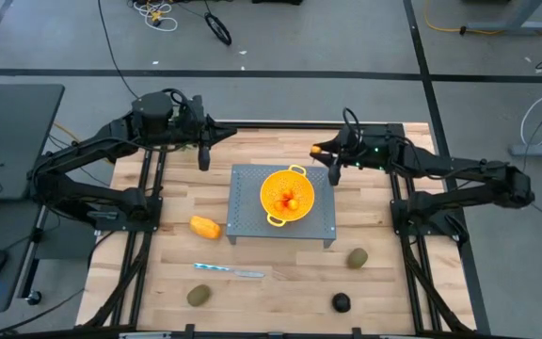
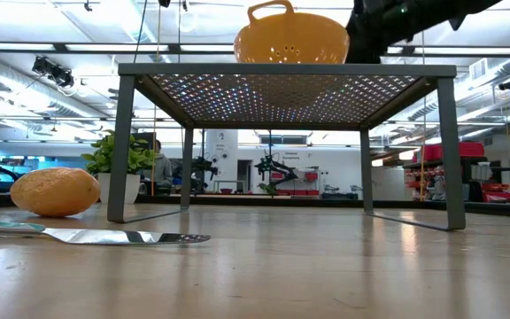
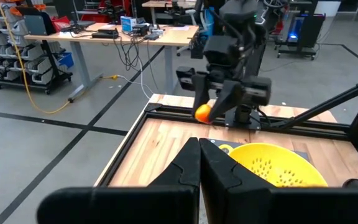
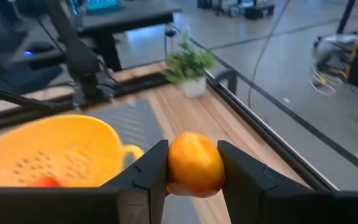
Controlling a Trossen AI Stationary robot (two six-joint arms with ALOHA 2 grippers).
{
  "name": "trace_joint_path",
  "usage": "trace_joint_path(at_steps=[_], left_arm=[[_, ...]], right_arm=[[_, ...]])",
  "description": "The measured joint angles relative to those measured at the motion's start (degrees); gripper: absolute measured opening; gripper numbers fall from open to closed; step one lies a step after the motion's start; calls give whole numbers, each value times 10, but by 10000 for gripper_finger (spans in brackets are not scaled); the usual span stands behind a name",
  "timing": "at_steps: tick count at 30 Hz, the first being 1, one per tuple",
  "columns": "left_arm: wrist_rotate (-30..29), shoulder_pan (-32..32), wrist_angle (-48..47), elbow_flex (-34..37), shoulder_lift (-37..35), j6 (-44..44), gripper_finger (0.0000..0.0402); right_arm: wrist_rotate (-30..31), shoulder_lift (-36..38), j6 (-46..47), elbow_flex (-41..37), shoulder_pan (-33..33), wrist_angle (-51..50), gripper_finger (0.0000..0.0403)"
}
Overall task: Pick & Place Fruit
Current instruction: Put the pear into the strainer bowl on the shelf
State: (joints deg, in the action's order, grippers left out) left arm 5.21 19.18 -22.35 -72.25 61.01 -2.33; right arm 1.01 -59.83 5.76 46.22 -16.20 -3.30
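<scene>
While the high view looks straight down, the right gripper [image 1: 320, 151] hangs just beyond the far right corner of the grey perforated metal stand [image 1: 252, 221], its fingers closed around a small orange-red ball of fruit [image 1: 316, 149]. On the stand sits the yellow plastic colander [image 1: 287, 195], with more small orange-red balls [image 1: 292, 201] inside it. The left gripper [image 1: 203, 156] waits near the stand's far left corner, its fingers pressed together and holding nothing. On the wooden worktop [image 1: 384, 282] lie the yellow-orange oblong fruit [image 1: 205, 227] just left of the stand, a thin silvery knife [image 1: 230, 271] nearer the front, one brownish-green oval fruit [image 1: 199, 296] at front left, another brownish-green oval [image 1: 357, 258] to the right, and a small blackish round fruit [image 1: 342, 302] near the front edge.

From the low view, the colander [image 2: 291, 38] stands on top of the stand [image 2: 286, 71]; the oblong fruit [image 2: 56, 191] and the knife [image 2: 104, 236] rest on the worktop at left.

Through the left wrist view, the left fingers [image 3: 225, 177] meet tightly, and farther off the right gripper [image 3: 205, 112] grips the ball [image 3: 202, 112] beyond the colander [image 3: 272, 165].

Through the right wrist view, the ball [image 4: 195, 164] sits pinched between the two dark fingers [image 4: 145, 174], beside the colander [image 4: 48, 152], with a potted leafy green plant [image 4: 188, 65] farther along the worktop's edge.
</scene>
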Motion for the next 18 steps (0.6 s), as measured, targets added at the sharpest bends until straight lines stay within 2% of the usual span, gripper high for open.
trace_joint_path(at_steps=[10,18], left_arm=[[10,0,0,0,0,-1,1],[10,0,0,0,0,-11,1]], right_arm=[[4,0,0,0,52,93,129],[4,-3,0,0,79,100,129]])
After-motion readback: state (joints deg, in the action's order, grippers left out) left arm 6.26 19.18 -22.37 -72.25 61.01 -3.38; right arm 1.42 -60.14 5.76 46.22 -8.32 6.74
